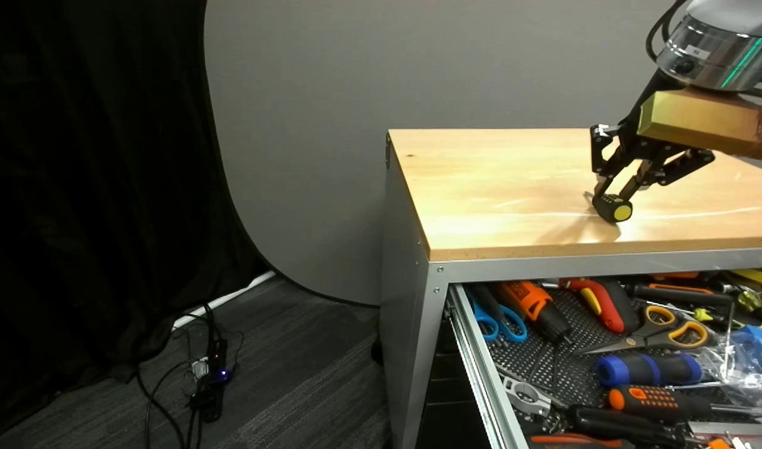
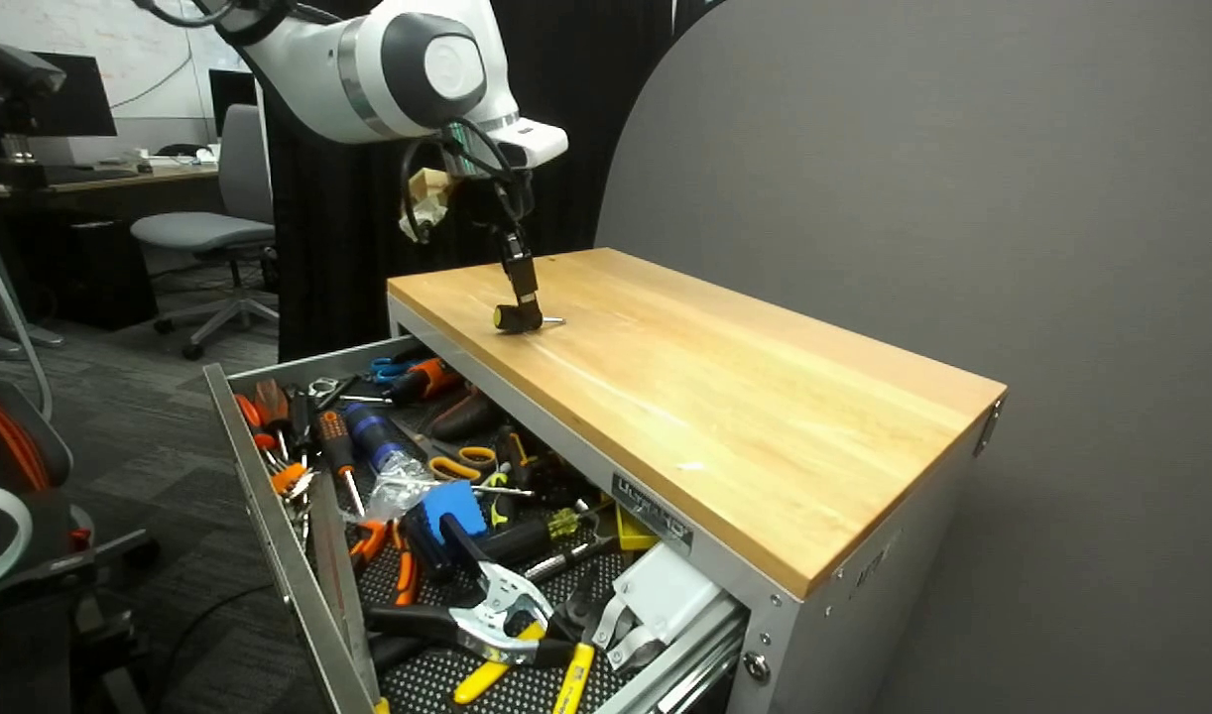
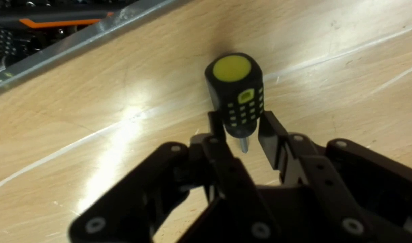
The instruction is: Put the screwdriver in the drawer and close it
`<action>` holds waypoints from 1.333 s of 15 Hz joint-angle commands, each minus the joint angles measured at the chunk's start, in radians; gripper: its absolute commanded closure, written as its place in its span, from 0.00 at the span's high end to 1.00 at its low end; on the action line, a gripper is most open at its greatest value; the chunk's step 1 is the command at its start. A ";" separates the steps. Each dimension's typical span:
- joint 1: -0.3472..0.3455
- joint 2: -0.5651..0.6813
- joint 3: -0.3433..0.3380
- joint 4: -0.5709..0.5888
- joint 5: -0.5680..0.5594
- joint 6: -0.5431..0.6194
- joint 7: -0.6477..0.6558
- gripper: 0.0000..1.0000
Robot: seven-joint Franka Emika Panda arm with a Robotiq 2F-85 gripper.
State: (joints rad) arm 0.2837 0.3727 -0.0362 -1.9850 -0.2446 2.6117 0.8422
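Note:
The screwdriver (image 3: 235,91), stubby with a black and yellow handle and a short metal shaft, is at the wooden cabinet top. It shows in both exterior views (image 1: 612,209) (image 2: 512,318), near the edge above the drawer. My gripper (image 3: 239,118) has a finger against each side of the handle and looks shut on it; it also shows in the exterior views (image 1: 613,189) (image 2: 525,297). The yellow end cap points toward the drawer side. Whether the screwdriver rests on the wood or hangs just above it is hard to tell. The drawer (image 2: 279,540) is pulled open beneath the top (image 1: 481,368).
The drawer holds many tools: scissors (image 1: 655,330), a blue-handled tool (image 1: 649,369), an orange-handled screwdriver (image 1: 658,402) and a clamp (image 2: 507,610). The wooden top (image 2: 725,416) overhangs the drawer's back part. A grey panel (image 2: 1082,248) stands behind the cabinet.

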 commanded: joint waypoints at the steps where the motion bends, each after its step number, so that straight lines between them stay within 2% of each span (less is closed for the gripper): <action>1: -0.040 -0.045 0.000 -0.131 0.053 0.043 -0.030 0.16; 6: -0.113 -0.224 0.047 -0.327 0.191 -0.003 -0.196 0.15; 10: -0.163 -0.333 0.055 -0.471 0.299 -0.109 -0.345 0.14; 12: -0.180 -0.346 0.052 -0.521 0.322 -0.138 -0.392 0.04; 13: -0.188 -0.341 0.055 -0.533 0.338 -0.141 -0.418 0.16; 14: -0.192 -0.329 0.057 -0.542 0.353 -0.125 -0.439 0.13; 15: -0.193 -0.319 0.056 -0.546 0.358 -0.118 -0.427 0.40; 16: -0.197 -0.317 0.059 -0.549 0.378 -0.129 -0.455 0.42; 18: -0.211 -0.320 0.060 -0.541 0.434 -0.227 -0.553 0.56; 20: -0.231 -0.331 0.045 -0.536 0.453 -0.385 -0.634 0.70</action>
State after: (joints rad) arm 0.0948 0.0760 0.0074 -2.5219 0.1641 2.3934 0.3262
